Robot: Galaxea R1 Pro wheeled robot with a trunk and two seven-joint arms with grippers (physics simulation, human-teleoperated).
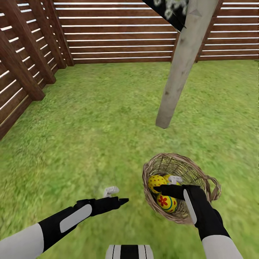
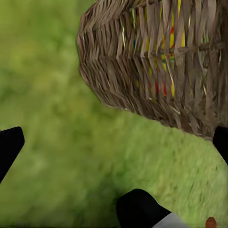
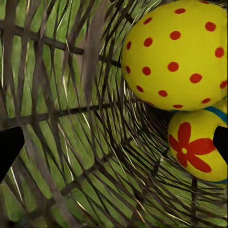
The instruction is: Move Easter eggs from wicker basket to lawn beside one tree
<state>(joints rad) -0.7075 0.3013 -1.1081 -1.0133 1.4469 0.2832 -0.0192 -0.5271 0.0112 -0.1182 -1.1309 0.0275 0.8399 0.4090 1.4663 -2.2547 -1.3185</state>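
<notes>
The basket point(image 1: 178, 187) stands on the lawn point(image 1: 108, 118), near the base of the pale tree trunk point(image 1: 180, 68), on the robot's side of it. Behind the tree, a brown slat fence point(image 1: 118, 32) bounds the lawn.

Eggs: the head view shows a red-dotted egg point(image 1: 157, 182) and a red-flower egg point(image 1: 166, 202) inside the basket, touching each other. A third yellow egg point(image 1: 168, 177) is partly visible behind the dotted one. In the right wrist view, the dotted egg point(image 3: 178, 54) sits against the flower egg point(image 3: 197, 149), both resting on the woven wall.

Right claw point(image 1: 166, 190): it reaches into the basket mouth, beside the eggs. The two fingertips sit at opposite edges of the right wrist view, so the claw is spread wide and grips nothing.

Left claw point(image 1: 117, 196): it hovers over bare grass, beside the basket on the robot's left. In the left wrist view, its dark fingertips point(image 2: 9, 145) are spread wide, with the basket's outer wall point(image 2: 156, 61) ahead. It holds nothing.
</notes>
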